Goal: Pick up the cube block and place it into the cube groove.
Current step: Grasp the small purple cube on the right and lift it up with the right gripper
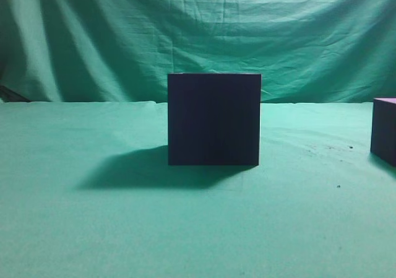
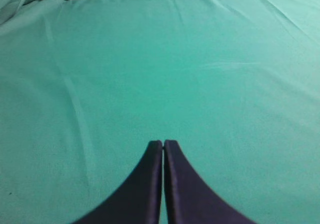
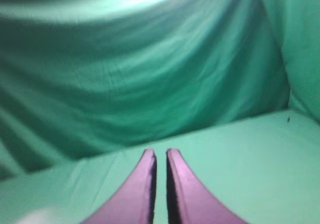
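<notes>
While neither arm shows in exterior view, we note cube groove [image 1: 213,119] mid-table, cube block [image 1: 384,130] far right, well apart. Left gripper [image 2: 163,144] and right gripper [image 3: 160,153] closed, empty. We advise: right arm opens, squares fingers on block sides.

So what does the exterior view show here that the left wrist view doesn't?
Only the exterior view shows the cube groove, a large dark box standing mid-table and casting a shadow to its left, and the cube block, cut off at the right edge with a pinkish top face. It shows no arm. Only the left wrist view shows the left pincer, its dark fingers pressed together with nothing between them, above bare cloth. Both share the green tablecloth and the green backdrop.
</notes>
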### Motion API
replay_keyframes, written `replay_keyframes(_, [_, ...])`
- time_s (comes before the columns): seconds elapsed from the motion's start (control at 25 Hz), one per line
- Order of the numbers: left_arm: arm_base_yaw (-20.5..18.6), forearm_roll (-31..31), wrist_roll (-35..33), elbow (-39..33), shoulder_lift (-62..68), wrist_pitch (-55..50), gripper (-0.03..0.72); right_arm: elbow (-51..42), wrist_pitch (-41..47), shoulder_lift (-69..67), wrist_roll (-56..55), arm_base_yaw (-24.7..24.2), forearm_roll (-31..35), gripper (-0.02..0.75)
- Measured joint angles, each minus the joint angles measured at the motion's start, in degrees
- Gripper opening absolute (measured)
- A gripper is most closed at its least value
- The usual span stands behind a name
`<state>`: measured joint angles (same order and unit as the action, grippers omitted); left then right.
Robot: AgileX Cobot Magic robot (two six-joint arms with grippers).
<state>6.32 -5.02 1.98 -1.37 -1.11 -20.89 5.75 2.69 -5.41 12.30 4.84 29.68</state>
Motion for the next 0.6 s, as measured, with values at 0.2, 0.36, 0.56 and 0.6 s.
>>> replay_keyframes(0.2, [0.00,0.00,0.00,0.00,0.00,0.00,0.000,10.13,11.25,-17.18,-0.54,0.00,0.27,0.048])
replay_keyframes(0.36, [0.00,0.00,0.00,0.00,0.00,0.00,0.000,16.44,14.85,-29.99,-0.54,0.00,0.27,0.048])
replay_keyframes(0.56, [0.00,0.00,0.00,0.00,0.00,0.00,0.000,25.56,28.19,-42.41,6.23,0.00,0.05,0.048])
replay_keyframes(0.6, [0.00,0.00,0.00,0.00,0.00,0.00,0.000,28.20,32.23,-45.32,8.28,0.00,-0.04,0.000])
